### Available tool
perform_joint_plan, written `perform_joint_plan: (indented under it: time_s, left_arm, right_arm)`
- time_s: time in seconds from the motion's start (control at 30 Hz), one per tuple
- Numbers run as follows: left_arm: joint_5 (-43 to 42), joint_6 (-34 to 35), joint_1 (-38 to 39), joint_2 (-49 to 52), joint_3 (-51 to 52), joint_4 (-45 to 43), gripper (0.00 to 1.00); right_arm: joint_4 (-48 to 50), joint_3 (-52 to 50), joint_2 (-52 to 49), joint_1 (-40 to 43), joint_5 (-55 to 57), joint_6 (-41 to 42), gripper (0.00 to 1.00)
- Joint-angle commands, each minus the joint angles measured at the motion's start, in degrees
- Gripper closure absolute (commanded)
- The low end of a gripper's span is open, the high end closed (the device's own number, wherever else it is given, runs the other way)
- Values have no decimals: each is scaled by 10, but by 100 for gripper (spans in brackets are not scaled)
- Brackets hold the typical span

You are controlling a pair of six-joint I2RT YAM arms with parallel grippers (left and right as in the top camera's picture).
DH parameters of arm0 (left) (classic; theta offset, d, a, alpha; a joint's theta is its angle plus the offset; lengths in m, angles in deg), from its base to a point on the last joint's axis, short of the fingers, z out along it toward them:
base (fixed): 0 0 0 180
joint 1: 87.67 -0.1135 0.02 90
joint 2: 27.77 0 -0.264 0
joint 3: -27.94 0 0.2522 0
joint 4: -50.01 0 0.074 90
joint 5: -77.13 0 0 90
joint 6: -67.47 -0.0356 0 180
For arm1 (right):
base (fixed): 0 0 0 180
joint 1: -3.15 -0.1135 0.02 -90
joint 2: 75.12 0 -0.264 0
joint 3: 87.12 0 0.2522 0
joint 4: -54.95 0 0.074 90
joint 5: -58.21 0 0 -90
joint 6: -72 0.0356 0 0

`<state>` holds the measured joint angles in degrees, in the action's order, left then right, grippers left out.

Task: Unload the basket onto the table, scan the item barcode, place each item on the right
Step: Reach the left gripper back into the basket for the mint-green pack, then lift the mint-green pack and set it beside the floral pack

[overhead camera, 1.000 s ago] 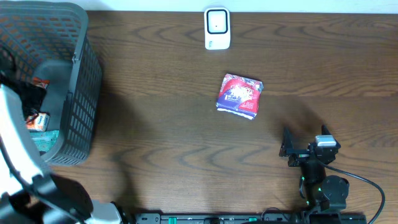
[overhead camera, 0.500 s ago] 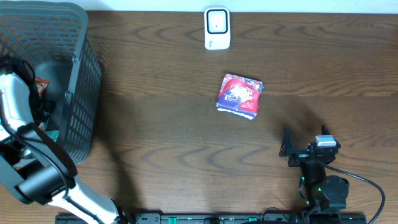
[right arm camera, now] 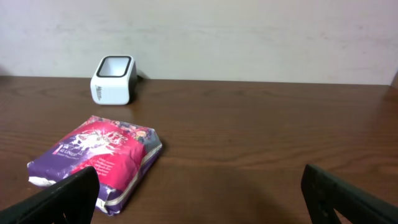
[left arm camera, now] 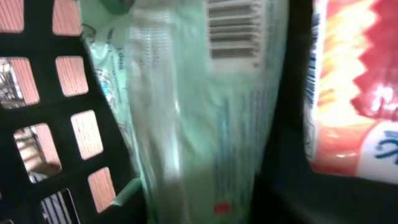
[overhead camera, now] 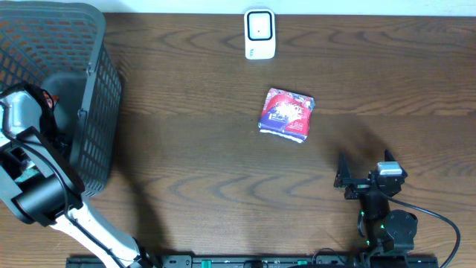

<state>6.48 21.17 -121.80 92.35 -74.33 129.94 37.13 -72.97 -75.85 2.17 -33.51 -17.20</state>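
Observation:
My left arm (overhead camera: pixel 18 112) reaches down into the dark mesh basket (overhead camera: pixel 97 112) at the table's left; its gripper is hidden inside. The left wrist view is filled by a blurred pale green packet (left arm camera: pixel 205 124) with a barcode (left arm camera: pixel 233 28) near its top, lying against the basket mesh (left arm camera: pixel 37 155). The fingers do not show clearly there. A white scanner (overhead camera: pixel 259 33) stands at the far middle edge. My right gripper (overhead camera: pixel 343 179) rests open near the front right, nothing between its fingers (right arm camera: pixel 56 199).
A purple and red packet (overhead camera: pixel 287 114) lies on the table between the scanner and my right gripper. A red and orange packet (left arm camera: pixel 354 93) sits beside the green one inside the basket. The basket walls stand tall round my left arm.
My left arm has dropped deeper into the basket and shifted slightly toward its front. The right arm and the purple packet have not moved.

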Motion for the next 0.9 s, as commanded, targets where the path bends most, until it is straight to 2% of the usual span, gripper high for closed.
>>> perform_joint_plan:
  time_s: [0.0, 0.17, 0.33, 0.6, 0.73, 0.87]
  left_arm:
    - [-23, -6, -2, 6, 3, 4, 93]
    - [-65, -6, -2, -7, -10, 16, 93]
    - [-110, -5, -2, -74, -28, 18, 93]
    - [-277, -6, -1, -307, -40, -52, 93]
    - [-310, -26, 14, -427, -40, -90, 93]
    - [-309, -32, 62, -523, -40, -117, 93]
  right_arm:
    - [-3, 0, 2, 5, -3, -4, 1]
    - [-3, 0, 2, 5, -3, -4, 1]
    - [-3, 0, 2, 5, -3, -4, 1]
    - [-3, 0, 2, 5, -3, -4, 1]
    - [-3, 0, 2, 5, -3, -5, 1]
    - [-3, 0, 2, 5, -3, -5, 1]
